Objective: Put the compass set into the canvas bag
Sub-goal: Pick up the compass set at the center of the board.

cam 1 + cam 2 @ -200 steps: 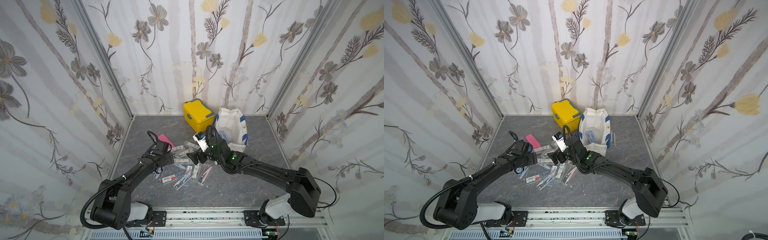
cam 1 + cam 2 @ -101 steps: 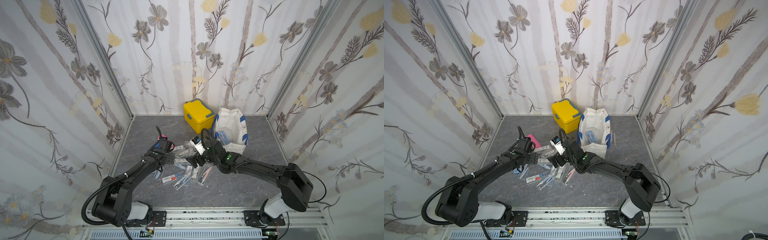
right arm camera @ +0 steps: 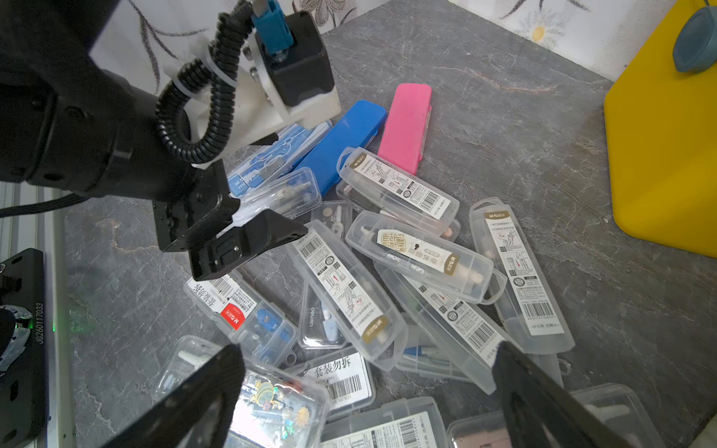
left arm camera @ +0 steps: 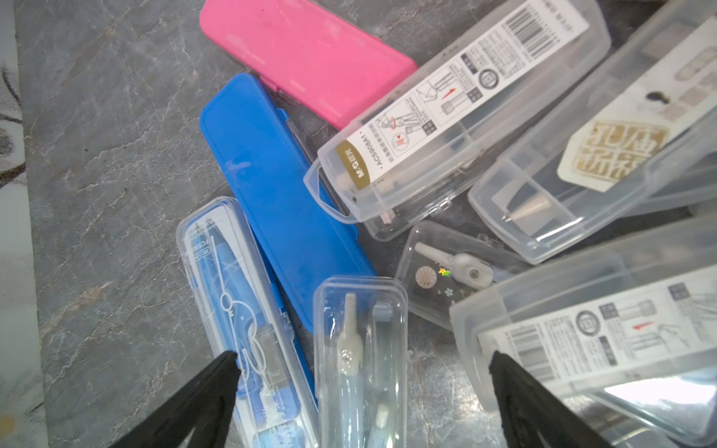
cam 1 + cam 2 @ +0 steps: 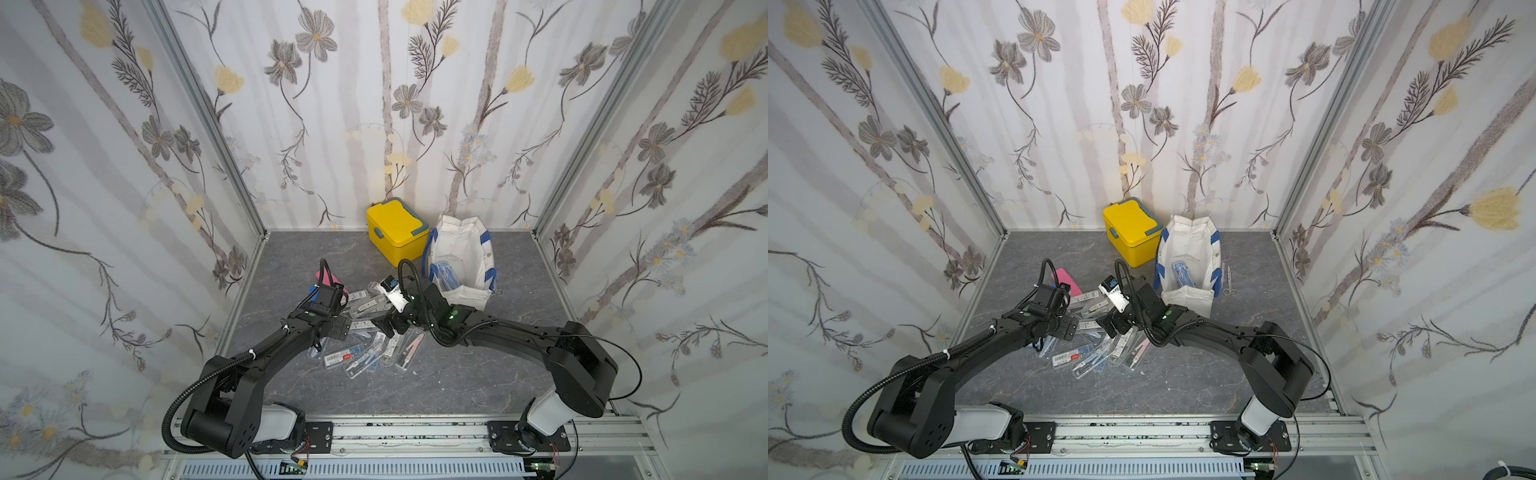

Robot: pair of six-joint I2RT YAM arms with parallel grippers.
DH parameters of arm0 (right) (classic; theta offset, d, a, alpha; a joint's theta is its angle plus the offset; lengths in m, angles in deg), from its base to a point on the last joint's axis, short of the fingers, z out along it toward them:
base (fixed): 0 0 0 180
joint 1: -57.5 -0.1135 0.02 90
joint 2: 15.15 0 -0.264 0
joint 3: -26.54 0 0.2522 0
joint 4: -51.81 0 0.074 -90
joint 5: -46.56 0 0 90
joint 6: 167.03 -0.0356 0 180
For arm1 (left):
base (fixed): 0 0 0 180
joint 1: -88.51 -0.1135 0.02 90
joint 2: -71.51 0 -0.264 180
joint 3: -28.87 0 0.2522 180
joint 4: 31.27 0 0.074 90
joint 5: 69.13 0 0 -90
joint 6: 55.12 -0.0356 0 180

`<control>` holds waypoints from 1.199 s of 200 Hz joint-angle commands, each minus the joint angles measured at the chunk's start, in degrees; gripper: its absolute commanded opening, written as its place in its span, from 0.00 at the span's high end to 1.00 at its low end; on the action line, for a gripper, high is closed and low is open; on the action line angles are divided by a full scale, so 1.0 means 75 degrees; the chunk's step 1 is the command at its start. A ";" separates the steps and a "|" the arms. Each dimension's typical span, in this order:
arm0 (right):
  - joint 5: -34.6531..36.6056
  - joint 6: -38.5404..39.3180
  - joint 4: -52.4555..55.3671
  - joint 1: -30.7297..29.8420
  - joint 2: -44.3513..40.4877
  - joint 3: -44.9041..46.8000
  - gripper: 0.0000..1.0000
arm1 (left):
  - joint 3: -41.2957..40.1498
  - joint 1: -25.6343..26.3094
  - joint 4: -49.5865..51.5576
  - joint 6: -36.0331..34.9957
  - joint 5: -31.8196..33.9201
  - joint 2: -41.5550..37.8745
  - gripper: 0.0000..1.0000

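Spread pincer over clear compass case

The clear oblong plastic compass cases looked glossy and smooth, catching glare and carrying white printed paper labels (one stamped in gold). The long opaque blue plastic case and the flat pink plastic case showed a duller satin sheen against the matt, stone-like grey marbled tabletop. The off-white boxy canvas bag was soft, creased woven cloth with blue fabric strap handles, and the yellow lidded plastic box was smooth and faintly shiny.
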 commanded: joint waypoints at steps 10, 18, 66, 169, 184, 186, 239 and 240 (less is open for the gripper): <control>-0.0145 -0.0019 -0.0328 0.0001 0.0065 -0.0017 0.00 | -0.0097 -0.0072 -0.0089 -0.0389 0.0050 0.0059 0.02; -0.0148 -0.0021 -0.0352 -0.0005 0.0073 -0.0017 0.00 | -0.0098 -0.0088 -0.0079 -0.0418 -0.0014 0.0117 0.03; -0.0033 0.0029 -0.0343 -0.0002 0.0131 -0.0017 0.00 | -0.0016 -0.0109 0.0315 -0.0643 -0.0013 0.0377 0.08; -0.0013 0.0174 -0.0457 0.0001 0.0196 0.0018 0.00 | 0.0215 -0.0449 0.0417 -0.0767 -0.0254 0.0396 0.16; -0.0008 0.0186 -0.0473 0.0001 0.0208 0.0007 0.01 | 0.0332 -0.0535 0.0383 -0.0725 -0.0325 0.0597 0.18; -0.0011 0.0189 -0.0474 0.0001 0.0206 0.0006 0.01 | 0.0344 -0.0544 0.0376 -0.0720 -0.0333 0.0630 0.18; -0.0007 0.0188 -0.0457 -0.0006 0.0225 -0.0017 0.00 | 0.0714 -0.0598 0.0393 -0.0566 -0.0456 0.1387 0.30; -0.0006 0.0185 -0.0460 -0.0003 0.0225 -0.0017 0.00 | 0.0709 -0.0594 0.0393 -0.0572 -0.0456 0.1385 0.30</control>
